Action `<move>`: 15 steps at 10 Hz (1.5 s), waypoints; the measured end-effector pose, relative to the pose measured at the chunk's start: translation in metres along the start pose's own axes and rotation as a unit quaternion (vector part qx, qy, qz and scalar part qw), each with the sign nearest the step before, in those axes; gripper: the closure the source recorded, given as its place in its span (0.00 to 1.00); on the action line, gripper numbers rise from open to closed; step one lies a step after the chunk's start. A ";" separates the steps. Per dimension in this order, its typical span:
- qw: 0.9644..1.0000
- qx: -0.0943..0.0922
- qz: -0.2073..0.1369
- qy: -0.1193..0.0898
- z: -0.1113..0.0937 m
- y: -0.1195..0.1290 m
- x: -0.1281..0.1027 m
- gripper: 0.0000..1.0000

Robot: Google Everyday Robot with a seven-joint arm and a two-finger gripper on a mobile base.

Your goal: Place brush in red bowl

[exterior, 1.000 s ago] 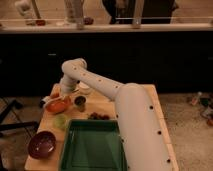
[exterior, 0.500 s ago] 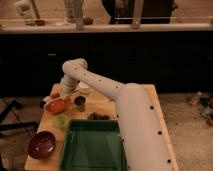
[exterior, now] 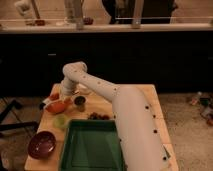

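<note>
The red bowl sits on the left part of the wooden table. My gripper hangs at the end of the white arm, just above the bowl's far rim. A slender white piece sticks out at the bowl's left rim and looks like the brush handle. The brush head is hidden.
A dark maroon bowl stands at the front left. A light-green cup is in front of the red bowl, and a dark cup is to its right. A large green tray fills the front. A small dark cluster lies behind the tray.
</note>
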 end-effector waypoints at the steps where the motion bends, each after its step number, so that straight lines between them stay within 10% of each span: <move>1: 1.000 0.006 0.002 0.000 0.000 -0.002 -0.001 1.00; 15: 1.000 -0.007 -0.024 -0.008 0.015 -0.020 -0.025 1.00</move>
